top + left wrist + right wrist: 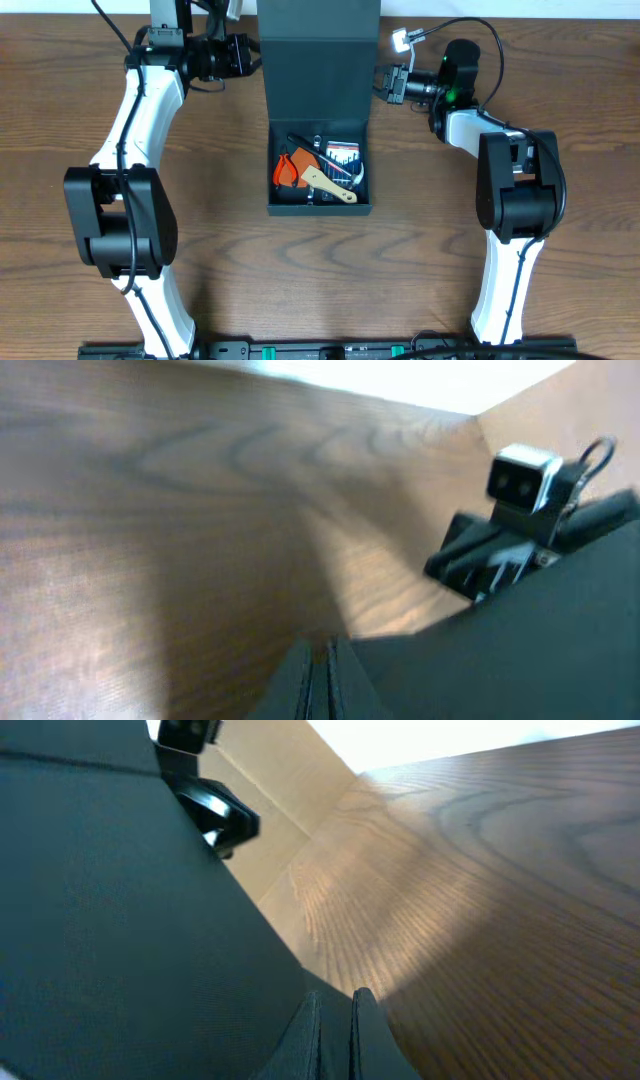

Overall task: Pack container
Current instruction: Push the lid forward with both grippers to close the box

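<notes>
The container (320, 207) stands in the middle of the wooden table (220, 200), a dark teal-black box that is open on top. Its lid (320, 60) rises from the 12 o'clock side of the box and shows a plain matte face.

Inside the box, orange-handled pliers (290, 166) lie toward 9 o'clock. A hammer with a dark handle (332, 186) lies slantwise across the middle. A flat packet of small bits (344, 157) sits toward 2 o'clock, partly under the hammer.

The left gripper (255, 55) is at the 9 o'clock edge of the lid. In the left wrist view its fingers (300, 680) stand very narrow, with only a thin slit between them. The edge of the lid (520, 650) runs straight into this slit, so the jaws are pinching the lid.

The right gripper (382, 85) is at the 3 o'clock edge of the lid, a little lower than the left one. In the right wrist view its fingers (365, 1020) are also nearly together, and the lid (120, 920) meets them at the tips in the same way.

A small white block (403, 40) sits on the right wrist, at 1 o'clock from that gripper. Both white arms reach in from the 6 o'clock side of the table.
</notes>
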You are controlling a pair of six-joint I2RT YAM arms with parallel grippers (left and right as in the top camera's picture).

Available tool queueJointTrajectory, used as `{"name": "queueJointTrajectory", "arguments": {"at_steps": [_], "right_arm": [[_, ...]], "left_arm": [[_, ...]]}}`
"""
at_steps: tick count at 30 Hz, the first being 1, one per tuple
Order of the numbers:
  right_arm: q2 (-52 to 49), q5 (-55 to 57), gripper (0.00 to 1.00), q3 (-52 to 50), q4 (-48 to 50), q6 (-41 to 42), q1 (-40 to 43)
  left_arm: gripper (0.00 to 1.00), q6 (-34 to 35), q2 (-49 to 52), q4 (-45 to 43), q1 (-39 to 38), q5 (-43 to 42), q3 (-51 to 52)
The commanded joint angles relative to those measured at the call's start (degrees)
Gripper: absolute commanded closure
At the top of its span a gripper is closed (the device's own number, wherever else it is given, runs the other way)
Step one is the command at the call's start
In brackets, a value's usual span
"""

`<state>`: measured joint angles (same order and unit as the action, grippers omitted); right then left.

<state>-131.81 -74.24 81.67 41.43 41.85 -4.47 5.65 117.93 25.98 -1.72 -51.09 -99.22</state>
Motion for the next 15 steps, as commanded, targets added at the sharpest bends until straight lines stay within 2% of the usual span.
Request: {"name": "queueJointTrajectory", "arguments": {"at_steps": [1,6,15], "right_arm": [[1.9,-4.3,0.98,1.3,0.1,0.4,-1.4],[4.6,-5.2,0.98,1.3,-0.1,0.6,-1.9],[6.3,-8.8,0.98,1.2,-1.6,2.8,-2.6]], "left_arm": [[0.94,-6.2,-1.9,3.8,0.0,-0.2,-1.0],[0.94,-10.8,-4.9,10.9,0.0,3.0,-1.0],[0.94,-16.8,-11.7,17.9,0.0,5.6,-1.0]]}}
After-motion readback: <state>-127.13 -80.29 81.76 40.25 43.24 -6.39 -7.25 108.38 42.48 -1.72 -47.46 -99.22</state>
